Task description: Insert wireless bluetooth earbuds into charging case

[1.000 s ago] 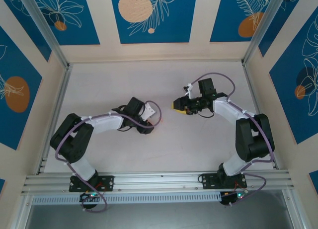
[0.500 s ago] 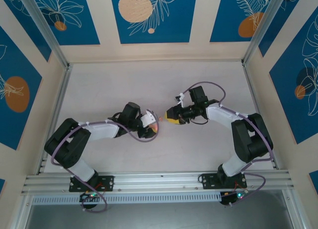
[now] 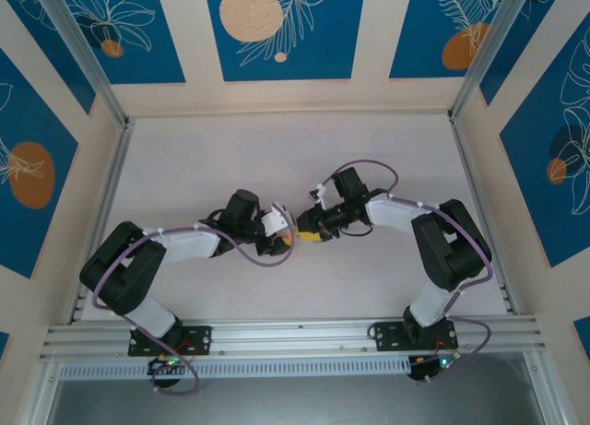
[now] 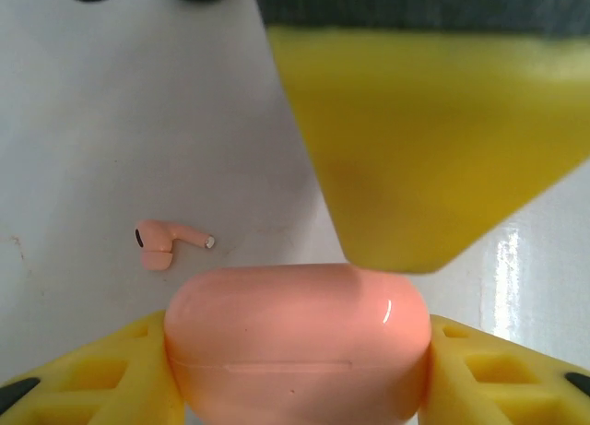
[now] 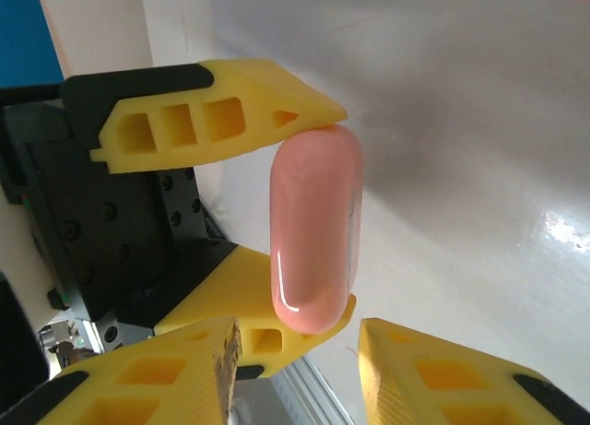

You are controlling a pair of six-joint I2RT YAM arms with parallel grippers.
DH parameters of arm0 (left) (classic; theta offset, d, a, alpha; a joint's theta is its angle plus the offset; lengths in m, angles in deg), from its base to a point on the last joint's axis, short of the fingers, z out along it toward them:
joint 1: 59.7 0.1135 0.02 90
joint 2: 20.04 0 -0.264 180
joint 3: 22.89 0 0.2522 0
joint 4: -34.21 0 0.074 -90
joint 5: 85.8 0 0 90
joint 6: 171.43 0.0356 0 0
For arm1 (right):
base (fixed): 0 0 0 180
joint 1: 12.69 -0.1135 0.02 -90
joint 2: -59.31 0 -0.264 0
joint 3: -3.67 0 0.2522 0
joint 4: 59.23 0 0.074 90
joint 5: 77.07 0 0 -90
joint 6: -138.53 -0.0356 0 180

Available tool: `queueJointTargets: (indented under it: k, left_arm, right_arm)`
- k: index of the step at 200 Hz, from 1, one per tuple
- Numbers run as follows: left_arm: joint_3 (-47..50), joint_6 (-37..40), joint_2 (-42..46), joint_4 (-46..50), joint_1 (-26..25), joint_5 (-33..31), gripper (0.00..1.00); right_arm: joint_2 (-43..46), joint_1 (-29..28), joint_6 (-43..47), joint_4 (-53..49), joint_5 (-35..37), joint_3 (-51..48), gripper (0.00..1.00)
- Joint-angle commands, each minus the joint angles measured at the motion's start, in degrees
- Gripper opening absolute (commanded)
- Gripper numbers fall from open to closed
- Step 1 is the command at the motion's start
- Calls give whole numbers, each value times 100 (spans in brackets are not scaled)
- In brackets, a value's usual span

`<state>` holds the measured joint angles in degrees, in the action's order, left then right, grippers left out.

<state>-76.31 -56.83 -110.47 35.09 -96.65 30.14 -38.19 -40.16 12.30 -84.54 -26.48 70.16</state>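
Note:
My left gripper [image 4: 297,351] is shut on the pink charging case [image 4: 295,328], which has its lid closed and sits crosswise between the yellow fingers. A pale pink earbud [image 4: 164,243] lies on the table just beyond the case, to its left. In the top view my left gripper [image 3: 284,233] and right gripper [image 3: 311,230] meet nose to nose at mid-table. In the right wrist view the charging case [image 5: 313,227] stands on end between the left gripper's fingers [image 5: 221,112]. My right gripper [image 5: 300,374] is open, with the case's lower end just beyond the gap and touching neither finger.
The white table [image 3: 203,158] is boxed in by patterned walls at the back and both sides. An aluminium rail [image 3: 295,333] with the arm bases runs along the near edge. Bare tabletop lies behind and on either side of the two grippers.
The right arm has swung left until its gripper is up against the left gripper and the case, its jaws narrowing. The left gripper edged right early on, then held still with the case.

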Motion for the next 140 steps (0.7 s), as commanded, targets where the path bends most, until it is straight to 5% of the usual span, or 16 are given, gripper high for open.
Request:
queueJointTargets:
  k: [1,140]
  left_arm:
    - [8,123,186,-75,-75,158,48]
    - [16,59,500,-21,-106,116,47]
  right_arm:
    - [-146,-91,-43,-49,-286,237,38]
    - [-377,-242,-8,-49,-277,393,38]
